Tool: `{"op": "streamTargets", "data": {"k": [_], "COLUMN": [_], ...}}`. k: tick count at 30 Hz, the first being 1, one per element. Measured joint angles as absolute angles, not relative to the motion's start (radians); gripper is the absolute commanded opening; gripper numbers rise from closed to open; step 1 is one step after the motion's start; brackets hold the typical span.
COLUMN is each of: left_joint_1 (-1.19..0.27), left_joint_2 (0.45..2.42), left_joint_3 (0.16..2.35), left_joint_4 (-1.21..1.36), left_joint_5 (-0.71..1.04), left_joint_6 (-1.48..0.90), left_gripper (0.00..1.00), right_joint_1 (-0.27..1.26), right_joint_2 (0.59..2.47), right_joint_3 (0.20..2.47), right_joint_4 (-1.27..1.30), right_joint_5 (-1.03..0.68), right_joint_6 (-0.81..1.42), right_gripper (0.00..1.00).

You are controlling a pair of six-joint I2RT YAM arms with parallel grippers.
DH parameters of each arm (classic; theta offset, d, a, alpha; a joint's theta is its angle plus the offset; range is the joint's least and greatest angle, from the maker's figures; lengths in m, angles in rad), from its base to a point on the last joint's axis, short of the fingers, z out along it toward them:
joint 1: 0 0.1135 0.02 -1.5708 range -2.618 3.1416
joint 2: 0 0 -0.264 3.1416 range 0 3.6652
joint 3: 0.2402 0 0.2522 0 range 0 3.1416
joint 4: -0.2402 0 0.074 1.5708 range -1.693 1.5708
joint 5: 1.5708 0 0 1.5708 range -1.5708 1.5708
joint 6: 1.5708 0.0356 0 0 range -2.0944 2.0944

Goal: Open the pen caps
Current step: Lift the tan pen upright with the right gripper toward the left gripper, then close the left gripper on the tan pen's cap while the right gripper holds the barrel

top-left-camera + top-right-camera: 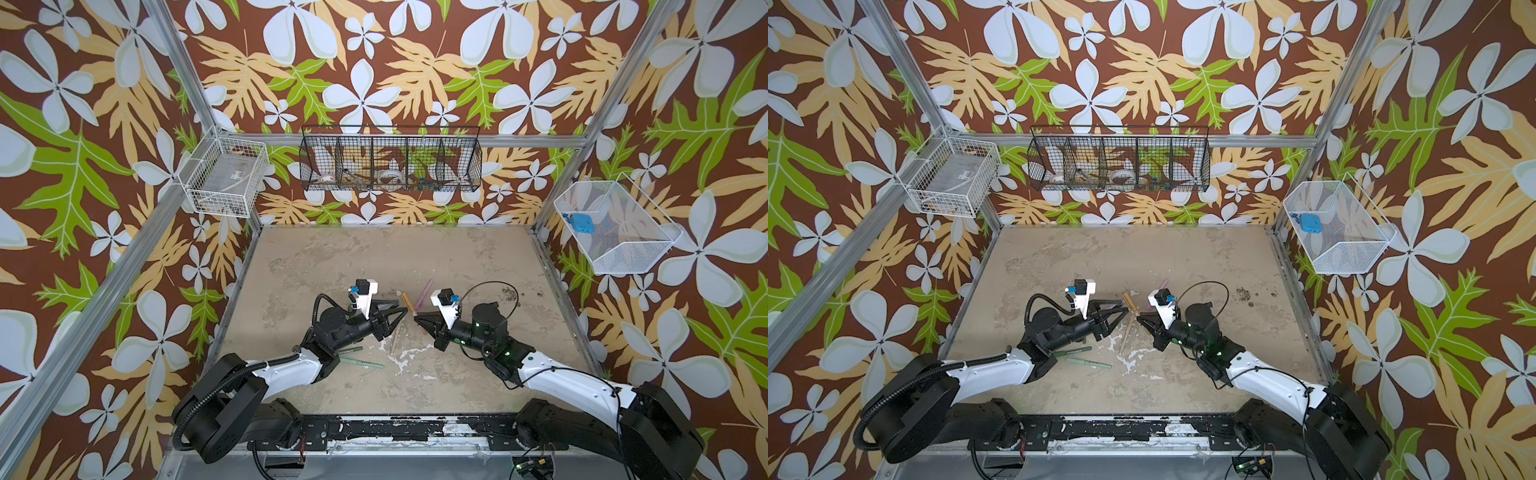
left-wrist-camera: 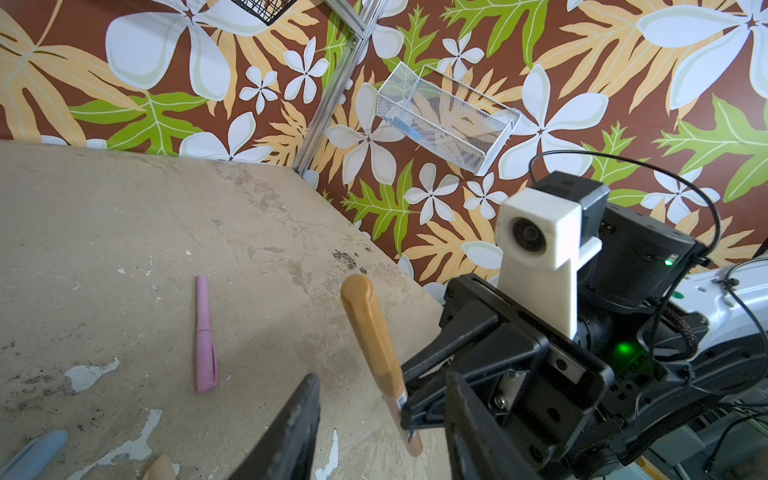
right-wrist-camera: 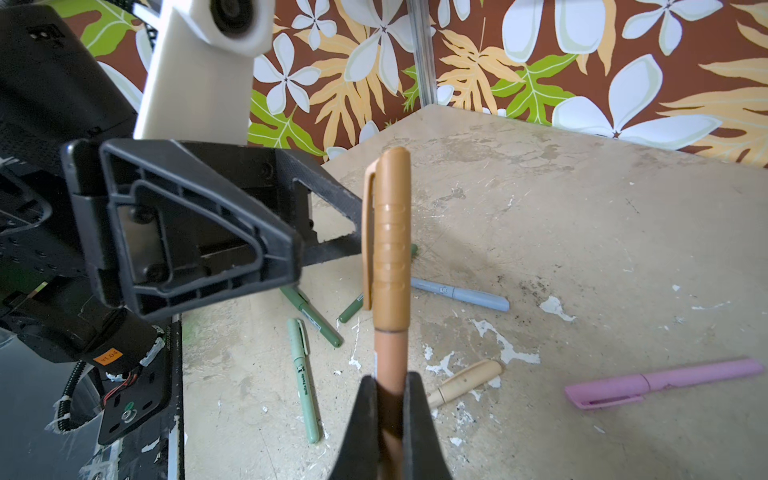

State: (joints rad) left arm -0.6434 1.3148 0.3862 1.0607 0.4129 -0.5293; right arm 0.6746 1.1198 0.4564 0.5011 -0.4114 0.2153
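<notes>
My right gripper is shut on the lower body of the brown pen and holds it off the table. The pen's brown cap sits on the far end. My left gripper is open. Its two fingers stand just short of the brown pen at the cap end, and I see no contact. In both top views the two grippers meet tip to tip at mid-table, the left gripper facing the right gripper. On the table lie a pink pen, a beige pen, a light blue pen and green pens, all with caps on.
A black wire basket hangs on the back wall. A white wire basket hangs at the left corner and a white mesh basket on the right wall. Aluminium frame posts edge the table. The green pens lie beside the left arm.
</notes>
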Motion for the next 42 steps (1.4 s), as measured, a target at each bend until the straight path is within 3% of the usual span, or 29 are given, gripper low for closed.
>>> {"op": "streamTargets", "data": {"k": [16,23,25,27,29,32,35,42], "left_joint_1": [-0.643,-0.643,-0.643,-0.644,-0.643,-0.643,-0.643,-0.643], "left_joint_2": [1.309,1.309,1.306,1.297,1.289,1.282,1.281,1.283], "left_joint_3": [0.389,0.388,0.388,0.386,0.381,0.381,0.384,0.388], "left_joint_4": [1.074,1.073,1.073,1.074,1.073,1.072,1.066,1.066], "left_joint_5": [0.416,0.407,0.409,0.418,0.416,0.405,0.405,0.443], "left_joint_6": [-0.556,-0.570,-0.572,-0.571,-0.566,-0.558,-0.547,-0.521], "left_gripper": [0.36,0.20,0.15,0.08,0.00,0.00,0.00,0.00], "right_joint_1": [0.760,0.766,0.766,0.767,0.767,0.756,0.727,0.707], "right_joint_2": [1.184,1.187,1.186,1.180,1.172,1.170,1.165,1.151], "right_joint_3": [0.495,0.497,0.497,0.493,0.484,0.482,0.477,0.465], "right_joint_4": [0.507,0.508,0.508,0.509,0.509,0.504,0.508,0.519], "right_joint_5": [-0.385,-0.370,-0.370,-0.370,-0.361,-0.360,-0.388,-0.498], "right_joint_6": [0.152,0.139,0.129,0.129,0.131,0.131,0.135,0.145], "right_gripper": [0.00,0.00,0.09,0.31,0.46,0.62,0.59,0.40]}}
